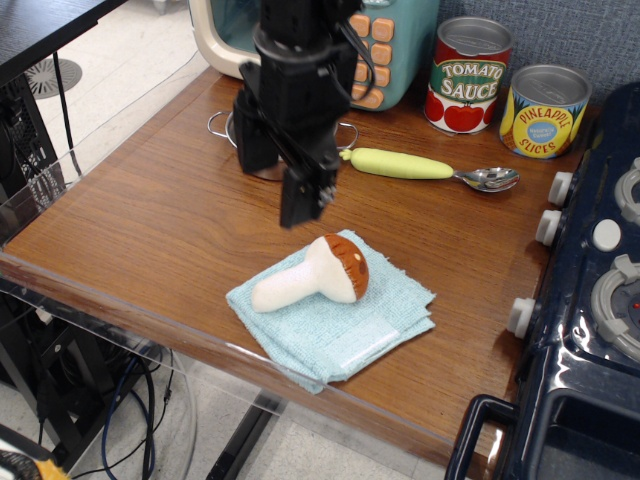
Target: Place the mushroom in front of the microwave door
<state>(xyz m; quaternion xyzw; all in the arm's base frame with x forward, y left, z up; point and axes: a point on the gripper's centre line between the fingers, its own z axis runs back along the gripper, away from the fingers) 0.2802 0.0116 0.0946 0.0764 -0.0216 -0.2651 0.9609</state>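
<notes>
The black robot gripper (303, 205) hangs above the soft toy mushroom (315, 274), brown-orange cap and cream stem, lying on a folded light-blue cloth (335, 325) near the front edge; the jaws are spread wide. The stem should be straddled across its width before closing. The cream-framed microwave door (225, 30) is largely hidden. A steel pot (262, 160) occupies the wooden table (150, 210) there.
</notes>
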